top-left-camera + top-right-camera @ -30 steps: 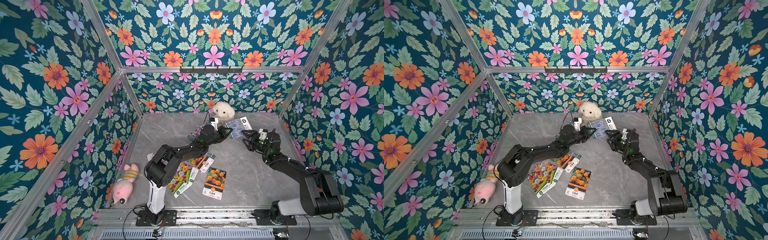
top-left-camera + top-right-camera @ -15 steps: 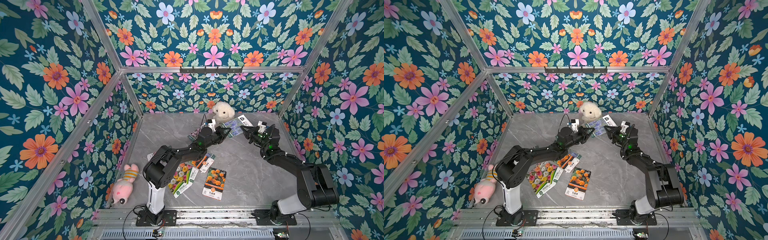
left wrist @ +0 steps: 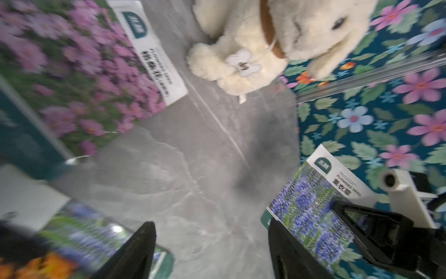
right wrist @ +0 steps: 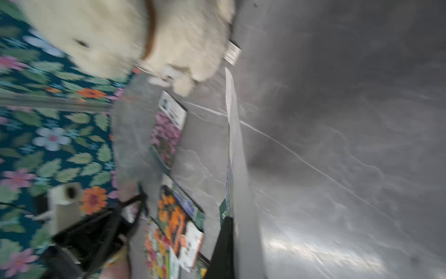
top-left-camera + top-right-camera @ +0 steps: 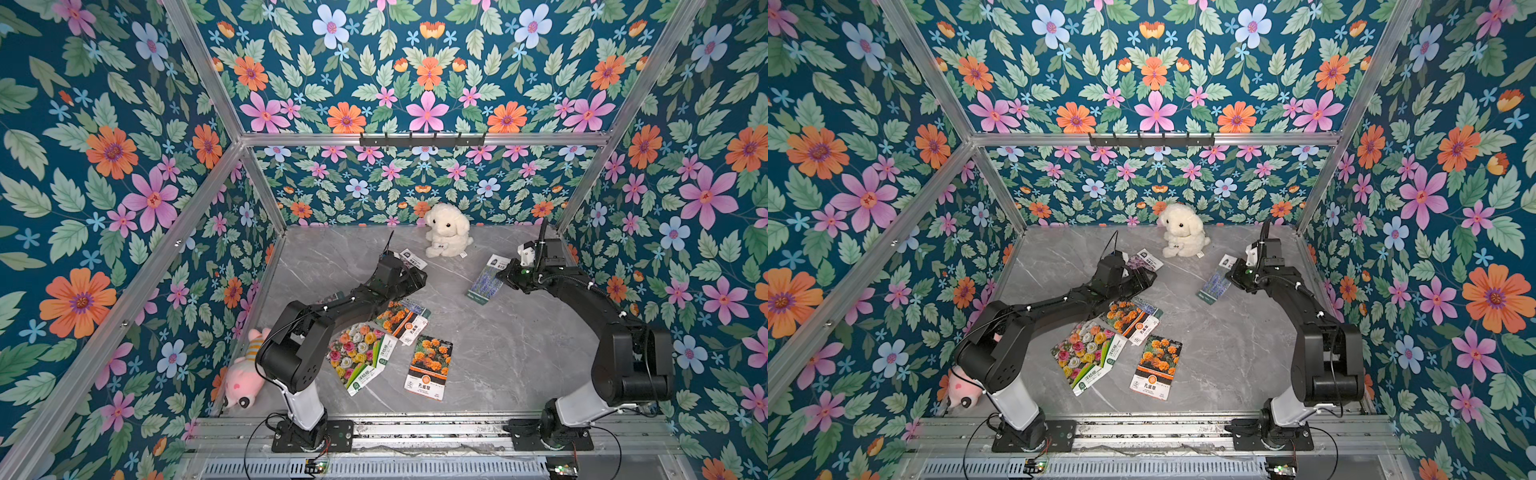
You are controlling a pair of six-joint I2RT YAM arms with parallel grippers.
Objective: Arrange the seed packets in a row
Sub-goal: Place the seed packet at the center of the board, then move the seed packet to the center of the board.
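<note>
A broad stretch of bare table [image 5: 519,353] is found open on the near right, between the nearer marigold packet [image 5: 430,365] and the right arm [image 5: 582,293] — a gripper's way is unobstructed there. A bare lane is also seen in the middle, between the left gripper [image 5: 417,277] and the lavender packet [image 5: 484,284] pinched in the right gripper [image 5: 501,276]; its far end is blocked by the white plush dog [image 5: 446,235] at the far wall. The near left is crowded: overlapping packets [image 5: 357,357] are spread beside and under the left arm [image 5: 345,301], and a pink plush toy [image 5: 245,374] is lodged against the left wall. The far left corner is seen bare.
</note>
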